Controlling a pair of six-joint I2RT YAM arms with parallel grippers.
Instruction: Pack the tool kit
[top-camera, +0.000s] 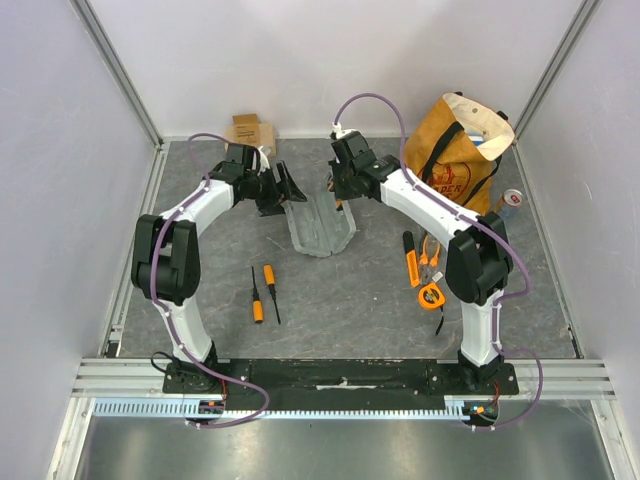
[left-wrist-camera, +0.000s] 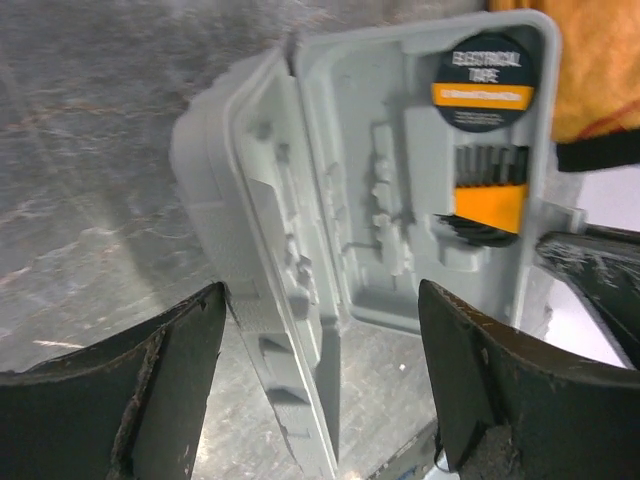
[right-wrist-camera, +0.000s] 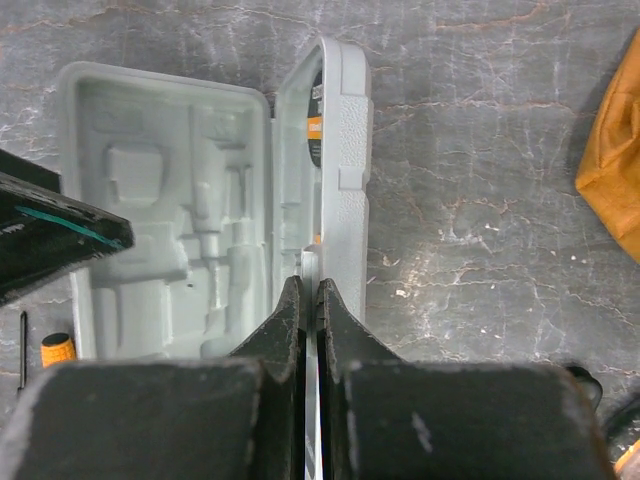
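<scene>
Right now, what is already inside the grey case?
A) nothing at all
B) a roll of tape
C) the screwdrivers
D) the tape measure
B: a black tape roll labelled Electrical Tape sits in one half of the open case, while the screwdrivers lie outside it.

Two robot arms are shown from above. The left arm (top-camera: 200, 205) and the right arm (top-camera: 430, 205) are built of glossy white rounded links joined by bulky black joint housings. A thin purple cable (top-camera: 240, 412) is looped out from each black base and run along each arm. On the left gripper (left-wrist-camera: 322, 300), the fingers (left-wrist-camera: 110, 400) are broad black wedges with scuffed, greyed edges. On the right gripper (right-wrist-camera: 309, 290), the fingers (right-wrist-camera: 285, 340) are slim, matte black and dusted grey.
</scene>
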